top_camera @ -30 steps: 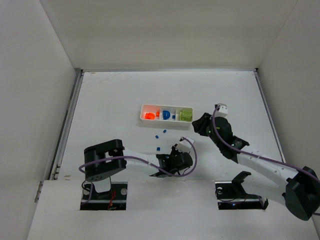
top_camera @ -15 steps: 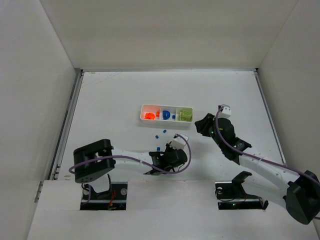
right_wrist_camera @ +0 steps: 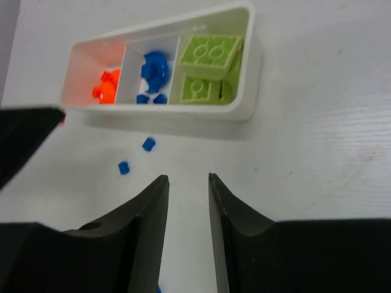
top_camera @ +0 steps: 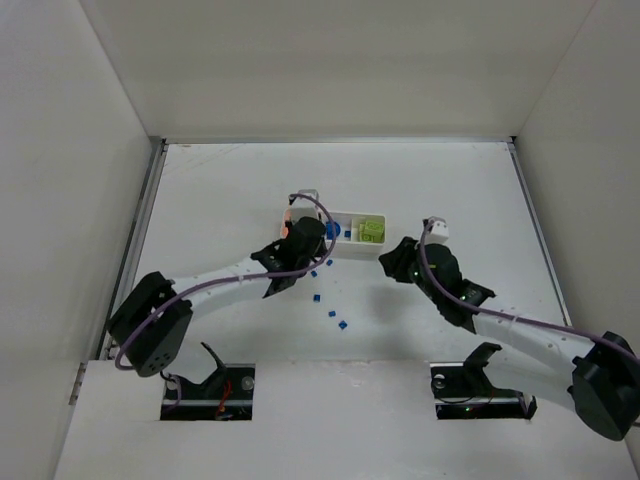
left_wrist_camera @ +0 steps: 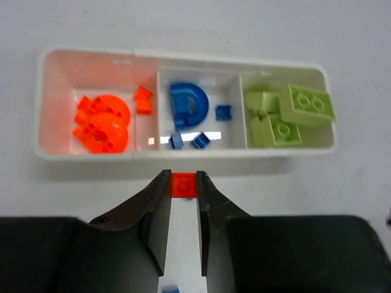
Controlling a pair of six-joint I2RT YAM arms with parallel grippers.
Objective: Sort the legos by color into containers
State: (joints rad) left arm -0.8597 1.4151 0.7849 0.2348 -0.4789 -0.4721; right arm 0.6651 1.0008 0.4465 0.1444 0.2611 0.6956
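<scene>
Left end of tray (left_wrist_camera: pixel 293 151) hidden under left arm (top_camera: pixel 230 273) from above, compartments hold orange pieces (left_wrist_camera: pixel 101 119), blue pieces (left_wrist_camera: pixel 188 105), lime-green bricks (left_wrist_camera: pixel 308 104), left gripper (left_wrist_camera: pixel 182 177) clamped on small orange brick (left_wrist_camera: pixel 183 185) just before tray, right gripper (right_wrist_camera: pixel 186 183) slightly parted, apparently empty.

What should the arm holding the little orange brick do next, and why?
Probably slide a little left and forward, over the orange compartment, then let go. The left arm's jaws are shut on the orange brick just short of the near wall of the tray, roughly facing the blue compartment, while the other orange pieces lie in the compartment to its left.
</scene>
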